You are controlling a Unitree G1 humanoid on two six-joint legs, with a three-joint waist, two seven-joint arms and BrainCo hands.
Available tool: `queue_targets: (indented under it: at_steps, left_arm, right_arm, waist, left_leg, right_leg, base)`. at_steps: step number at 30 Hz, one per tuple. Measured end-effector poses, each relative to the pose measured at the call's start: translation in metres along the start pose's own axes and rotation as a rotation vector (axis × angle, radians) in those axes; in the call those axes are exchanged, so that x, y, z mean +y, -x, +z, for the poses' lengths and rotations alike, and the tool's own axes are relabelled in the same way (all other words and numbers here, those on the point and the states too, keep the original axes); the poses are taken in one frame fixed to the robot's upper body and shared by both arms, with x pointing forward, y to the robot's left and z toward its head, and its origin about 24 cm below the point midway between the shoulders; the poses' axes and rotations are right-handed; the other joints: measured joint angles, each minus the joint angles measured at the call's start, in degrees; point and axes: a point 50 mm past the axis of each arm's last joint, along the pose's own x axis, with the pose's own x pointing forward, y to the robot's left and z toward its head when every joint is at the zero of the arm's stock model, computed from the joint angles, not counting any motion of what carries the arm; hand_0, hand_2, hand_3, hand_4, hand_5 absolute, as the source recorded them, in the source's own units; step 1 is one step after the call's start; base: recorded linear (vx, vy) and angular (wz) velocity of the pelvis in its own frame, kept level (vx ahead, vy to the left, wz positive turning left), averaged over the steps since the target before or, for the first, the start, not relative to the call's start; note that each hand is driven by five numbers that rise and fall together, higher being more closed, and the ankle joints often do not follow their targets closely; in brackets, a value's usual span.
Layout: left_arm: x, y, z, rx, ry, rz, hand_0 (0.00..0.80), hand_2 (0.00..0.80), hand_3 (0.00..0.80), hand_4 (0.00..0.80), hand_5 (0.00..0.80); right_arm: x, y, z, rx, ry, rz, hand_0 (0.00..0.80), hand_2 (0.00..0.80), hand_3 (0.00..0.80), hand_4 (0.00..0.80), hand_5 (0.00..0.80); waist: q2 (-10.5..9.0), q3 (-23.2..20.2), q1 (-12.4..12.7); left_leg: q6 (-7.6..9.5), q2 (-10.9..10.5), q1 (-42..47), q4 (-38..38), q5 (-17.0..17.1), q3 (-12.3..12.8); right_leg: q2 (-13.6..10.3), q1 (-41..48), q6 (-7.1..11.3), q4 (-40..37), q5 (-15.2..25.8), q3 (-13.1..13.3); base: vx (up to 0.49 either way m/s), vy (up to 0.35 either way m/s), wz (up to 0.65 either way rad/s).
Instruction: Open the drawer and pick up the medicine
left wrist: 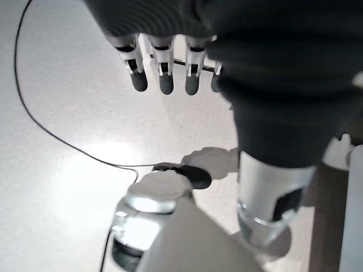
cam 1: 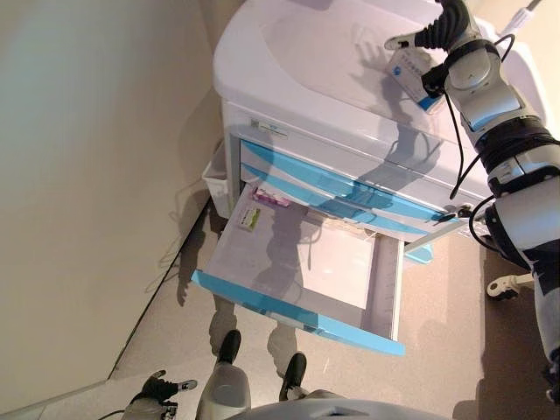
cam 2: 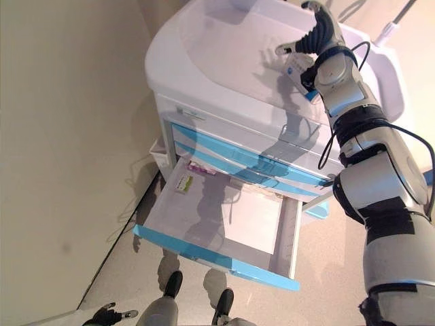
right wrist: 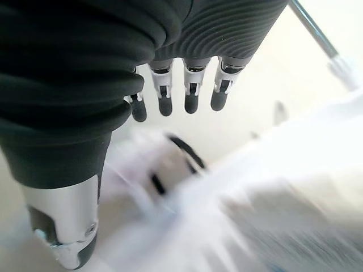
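Fingers (right wrist: 164, 99) of right hand (cam 2: 312, 34) hang straight, holding nothing, above medicine box (cam 2: 297, 71) on cabinet top (cam 2: 224, 47)

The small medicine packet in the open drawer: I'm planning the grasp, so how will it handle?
The medicine packet looks flat and thin, so probably light and hard to pinch off the drawer floor. It lies near a back corner, so it may slide against the wall when pushed.

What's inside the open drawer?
Inside the open drawer two small medicine packets lie at the back corner; pale, flat items also lie along the back. The deepest part, under the cabinet, is hidden.
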Motion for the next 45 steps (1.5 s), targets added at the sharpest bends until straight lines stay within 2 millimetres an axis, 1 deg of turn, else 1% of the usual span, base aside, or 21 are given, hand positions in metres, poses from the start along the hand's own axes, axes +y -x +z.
queue_targets:
  at_steps: [3, 5, 7, 8, 9, 13, 14, 17, 20, 21, 22, 23, 24, 27, 28, 32, 35, 37, 40, 42, 45]
  left_arm:
    - [0.003, 0.001, -0.008, 0.022, 0.017, 0.011, 0.0, 0.0, 0.0, 0.0, 0.0]
    - [0.003, 0.001, -0.009, 0.026, 0.02, 0.014, 0.0, 0.0, 0.0, 0.0, 0.0]
    - [0.001, 0.002, -0.01, 0.024, 0.019, 0.009, 0.0, 0.0, 0.0, 0.0, 0.0]
    - [-0.003, 0.002, -0.01, 0.026, 0.015, 0.0, 0.0, 0.0, 0.0, 0.0, 0.0]
    - [-0.005, 0.003, -0.015, 0.035, 0.006, -0.006, 0.0, 0.0, 0.0, 0.0, 0.0]
    - [-0.02, 0.007, -0.027, 0.064, -0.005, -0.041, 0.0, 0.0, 0.0, 0.0, 0.0]
    - [-0.024, 0.007, -0.027, 0.065, -0.002, -0.052, 0.0, 0.0, 0.0, 0.0, 0.0]
    - [-0.03, 0.009, -0.03, 0.071, -0.003, -0.068, 0.0, 0.0, 0.0, 0.0, 0.0]
    - [-0.035, 0.009, -0.03, 0.073, -0.001, -0.079, 0.0, 0.0, 0.0, 0.0, 0.0]
    - [-0.037, 0.01, -0.033, 0.079, -0.008, -0.084, 0.0, 0.0, 0.0, 0.0, 0.0]
    - [-0.038, 0.011, -0.034, 0.082, -0.016, -0.087, 0.0, 0.0, 0.0, 0.0, 0.0]
    - [-0.037, 0.011, -0.035, 0.079, -0.033, -0.087, 0.0, 0.0, 0.0, 0.0, 0.0]
    - [-0.038, 0.011, -0.036, 0.082, -0.036, -0.088, 0.0, 0.0, 0.0, 0.0, 0.0]
    - [-0.04, 0.012, -0.037, 0.085, -0.036, -0.098, 0.0, 0.0, 0.0, 0.0, 0.0]
    - [-0.041, 0.012, -0.035, 0.077, -0.037, -0.1, 0.0, 0.0, 0.0, 0.0, 0.0]
    - [-0.047, 0.013, -0.036, 0.069, -0.07, -0.126, 0.0, 0.0, 0.0, 0.0, 0.0]
    - [-0.05, 0.013, -0.033, 0.051, -0.101, -0.144, 0.0, 0.0, 0.0, 0.0, 0.0]
    - [-0.05, 0.012, -0.027, 0.034, -0.099, -0.146, 0.0, 0.0, 0.0, 0.0, 0.0]
    - [-0.052, 0.012, -0.026, 0.032, -0.099, -0.158, 0.0, 0.0, 0.0, 0.0, 0.0]
    - [-0.052, 0.012, -0.023, 0.025, -0.099, -0.158, 0.0, 0.0, 0.0, 0.0, 0.0]
    - [-0.053, 0.011, -0.019, 0.016, -0.098, -0.158, 0.0, 0.0, 0.0, 0.0, 0.0]
  right_arm:
    - [-0.014, 0.006, 0.009, -0.085, -0.072, -0.08, 0.0, 0.0, 0.0, 0.0, 0.0]
    - [-0.028, 0.011, 0.005, -0.099, -0.109, -0.149, 0.0, 0.0, 0.0, 0.0, 0.0]
    - [-0.039, 0.02, -0.009, -0.097, -0.162, -0.218, 0.0, 0.0, 0.0, 0.0, 0.0]
    - [-0.044, 0.027, -0.025, -0.065, -0.221, -0.268, 0.0, 0.0, 0.0, 0.0, 0.0]
    - [-0.044, 0.03, -0.031, -0.047, -0.237, -0.28, 0.0, 0.0, 0.0, 0.0, 0.0]
    - [-0.042, 0.042, -0.054, 0.013, -0.306, -0.316, 0.0, 0.0, 0.0, 0.0, 0.0]
    - [-0.042, 0.05, -0.065, 0.034, -0.348, -0.337, 0.0, 0.0, 0.0, 0.0, 0.0]
    - [-0.039, 0.064, -0.089, 0.105, -0.4, -0.368, 0.0, 0.0, 0.0, 0.0, 0.0]
    - [-0.036, 0.086, -0.119, 0.201, -0.431, -0.408, 0.0, 0.0, 0.0, 0.0, 0.0]
    - [-0.029, 0.101, -0.136, 0.26, -0.442, -0.417, 0.0, 0.0, 0.0, 0.0, 0.0]
    - [-0.024, 0.108, -0.143, 0.287, -0.441, -0.413, 0.0, 0.0, 0.0, 0.0, 0.0]
    - [-0.019, 0.131, -0.159, 0.327, -0.408, -0.394, 0.0, 0.0, 0.0, 0.0, 0.0]
    - [-0.014, 0.139, -0.166, 0.359, -0.393, -0.377, 0.0, 0.0, 0.0, 0.0, 0.0]
    - [-0.009, 0.179, -0.196, 0.485, -0.367, -0.378, 0.0, 0.0, 0.0, 0.0, 0.0]
    - [-0.007, 0.2, -0.208, 0.539, -0.329, -0.356, 0.0, 0.0, 0.0, 0.0, 0.0]
    - [-0.009, 0.244, -0.227, 0.629, -0.165, -0.26, 0.0, 0.0, 0.0, 0.0, 0.0]
    - [-0.017, 0.264, -0.236, 0.672, -0.035, -0.21, 0.0, 0.0, 0.0, 0.0, 0.0]
    - [-0.022, 0.293, -0.25, 0.76, 0.053, -0.171, 0.0, 0.0, 0.0, 0.0, 0.0]
    - [-0.018, 0.321, -0.264, 0.875, 0.094, -0.12, 0.0, 0.0, 0.0, 0.0, 0.0]
    - [-0.012, 0.348, -0.277, 0.999, 0.099, -0.087, 0.0, 0.0, 0.0, 0.0, 0.0]
    - [-0.004, 0.369, -0.282, 1.078, 0.087, -0.047, 0.0, 0.0, 0.0, 0.0, 0.0]
  waist:
    - [0.11, -0.08, -0.28]
    - [0.4, -0.23, -0.83]
    - [1.0, -0.65, -0.84]
    - [1.76, -1.06, -1.44]
    - [2.36, -1.5, -1.18]
    - [6.1, -3.95, -3.18]
    - [7.15, -4.6, -3.9]
    - [8.17, -5.41, -3.84]
    - [8.4, -5.77, -5.57]
    - [8.43, -5.91, -5.41]
    - [8.55, -6.05, -6.28]
    - [8.52, -6.24, -6.31]
    - [8.67, -6.23, -6.96]
    - [9.28, -6.29, -7.46]
    - [9.57, -6.18, -7.29]
    - [11.32, -5.76, -8.71]
    - [12.29, -5.14, -10.04]
    - [12.56, -5.06, -9.83]
    - [13.29, -4.19, -10.11]
    - [13.73, -4.2, -10.12]
    - [14.16, -3.76, -10.13]
  left_leg:
    - [0.23, -0.06, 1.95, -0.43, -0.21, 1.86]
    - [0.34, -0.04, 2.98, -0.43, -0.53, 3.01]
    - [0.42, -0.05, 3.98, -0.43, -0.71, 3.66]
    - [0.5, -0.04, 5.13, -0.44, -0.97, 4.47]
    - [0.59, -0.05, 5.35, -0.44, -1.06, 4.61]
    - [0.73, 0.05, 6.08, -0.47, -1.21, 6.24]
    - [0.66, 0.19, 6.62, -0.49, -1.31, 6.94]
    - [0.54, 0.54, 7.13, -0.5, -1.46, 8.42]
    - [0.3, 0.98, 7.94, -0.51, -1.63, 10.08]
    - [0.23, 1.12, 8.58, -0.67, -1.76, 10.85]
    - [0.16, 1.17, 8.85, -0.62, -1.94, 11.61]
    - [0.2, 1.35, 8.86, -0.81, -2.19, 12.48]
    - [0.22, 1.32, 8.91, -0.77, -2.2, 12.87]
    - [0.27, 1.24, 9.44, -0.76, -2.41, 14.78]
    - [0.3, 1.26, 9.56, -0.8, -2.5, 14.85]
    - [0.77, 1.35, 9.51, -0.85, -2.88, 15.3]
    - [0.83, 1.29, 9.48, -0.86, -3.15, 15.36]
    - [0.8, 1.37, 9.45, -0.87, -3.19, 15.29]
    - [0.8, 1.34, 9.13, -0.85, -3.19, 15.21]
    - [0.84, 1.34, 8.45, -0.82, -3.14, 15.01]
    - [0.82, 1.33, 8.14, -0.82, -3.13, 14.29]
  right_leg:
    - [-0.15, 1.21, 0.13, 0.0, 0.12, 1.12]
    - [-0.2, 1.69, 0.18, 0.0, 0.28, 1.54]
    - [-0.21, 2.31, 0.19, 0.0, 0.37, 2.34]
    - [-0.21, 3.12, 0.2, 0.0, 0.39, 3.03]
    - [-0.24, 3.38, 0.22, 0.0, 0.4, 3.03]
    - [-0.14, 3.29, 0.36, -0.01, 0.93, 4.69]
    - [0.07, 3.32, 0.29, -0.01, 1.13, 5.84]
    - [0.51, 3.17, 0.39, -0.01, 1.35, 7.13]
    - [0.95, 3.09, 0.28, -0.02, 1.61, 8.88]
    - [1.07, 3.42, 0.26, -0.02, 1.64, 9.18]
    - [1.14, 3.04, 0.32, -0.02, 1.83, 9.6]
    - [1.18, 3.12, 0.37, -0.09, 1.87, 10.27]
    - [1.19, 2.9, 0.44, -0.04, 2.0, 10.62]
    - [1.13, 2.14, 0.36, -0.02, 2.67, 11.61]
    - [1.16, 2.29, 0.36, -0.02, 2.67, 11.74]
    - [0.96, 2.1, 0.48, -0.08, 2.76, 12.03]
    - [0.83, 2.03, 0.53, -0.21, 2.78, 12.06]
    - [0.79, 2.05, 0.5, -0.22, 2.75, 12.04]
    - [0.76, 1.78, 0.49, -0.23, 2.75, 11.97]
    - [0.75, 1.14, 0.48, -0.22, 2.75, 11.78]
    - [0.76, 1.18, 0.41, -0.24, 2.58, 11.06]
  base:
    - [0.032, 0.031, -0.3]
    - [0.058, 0.037, -0.3]
    - [0.044, 0.027, -0.22]
    - [0.007, 0.021, -0.17]
    - [-0.008, 0.022, -0.26]
    - [-0.01, 0.017, -0.23]
    - [0.007, 0.021, -0.26]
    - [0.008, 0.014, -0.34]
    - [0.003, 0.017, -0.3]
    - [-0.007, 0.008, -0.29]
    - [-0.015, 0.011, -0.35]
    - [-0.006, 0.005, -0.3]
    - [-0.013, 0.006, -0.34]
    - [-0.005, 0.008, -0.39]
    - [0.004, 0.004, -0.11]
    - [0.008, 0.0, -0.06]
    - [0.01, 0.002, 0.01]
    - [0.0, 0.0, 0.0]
    - [0.0, 0.0, 0.0]
    - [0.003, -0.015, 0.04]
    - [-0.016, -0.016, 0.11]
